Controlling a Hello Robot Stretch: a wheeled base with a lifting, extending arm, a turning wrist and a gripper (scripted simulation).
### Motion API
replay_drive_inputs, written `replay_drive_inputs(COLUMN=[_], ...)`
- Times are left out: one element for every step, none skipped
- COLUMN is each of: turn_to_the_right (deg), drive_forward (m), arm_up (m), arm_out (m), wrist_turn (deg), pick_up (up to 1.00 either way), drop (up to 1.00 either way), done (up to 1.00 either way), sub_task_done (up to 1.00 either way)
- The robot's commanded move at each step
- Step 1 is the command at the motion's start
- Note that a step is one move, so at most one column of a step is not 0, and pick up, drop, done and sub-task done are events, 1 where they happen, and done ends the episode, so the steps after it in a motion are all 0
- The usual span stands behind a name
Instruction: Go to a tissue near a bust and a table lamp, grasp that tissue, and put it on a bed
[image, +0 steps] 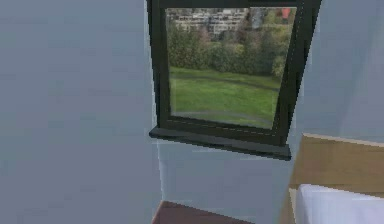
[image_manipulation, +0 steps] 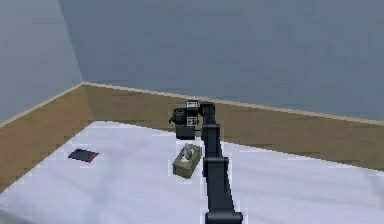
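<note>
on the white bed (image_manipulation: 110, 195), a tan tissue box (image_manipulation: 186, 163) is seen lying just left of the dark arm (image_manipulation: 216, 180), so close that touching cannot be ruled out. farther out, the end effector (image_manipulation: 183, 126) is seen near the bed's far edge; whether its fingers are spread or pressed together cannot be told, nor whether anything is held by them. the task's thing is judged to be resting on the bed already, so the placing looks close to done

the main risk is judged to lie in drawing the arm back: the light box could be brushed by the bar or caught by the fingers, and so be dragged, tipped or carried off the sheet. should the box in fact be gripped, a lift would take it off the bed again. a flat dark thing with a red edge (image_manipulation: 84, 155) lies well apart to the left and is unlikely to be disturbed. beyond the bed, a wooden frame (image_manipulation: 120, 104) and a grey-blue wall (image_manipulation: 250, 45) are seen; an arm reached farther could be knocked against them

counted: one tissue box, one flat dark thing, one bed, one arm, one end effector, and one window (image: 225, 65) in the forward view
</note>
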Motion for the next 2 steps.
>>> replay_drive_inputs(turn_to_the_right=[0.0, 0.0], drive_forward=[0.00, 0.00], arm_up=[0.10, 0.00], arm_out=[0.00, -0.08], wrist_turn=[0.0, 0.0], pick_up=[0.00, 0.00], drop=[0.00, 0.00], done=[0.00, 0.00], sub_task_done=[0.00, 0.00])
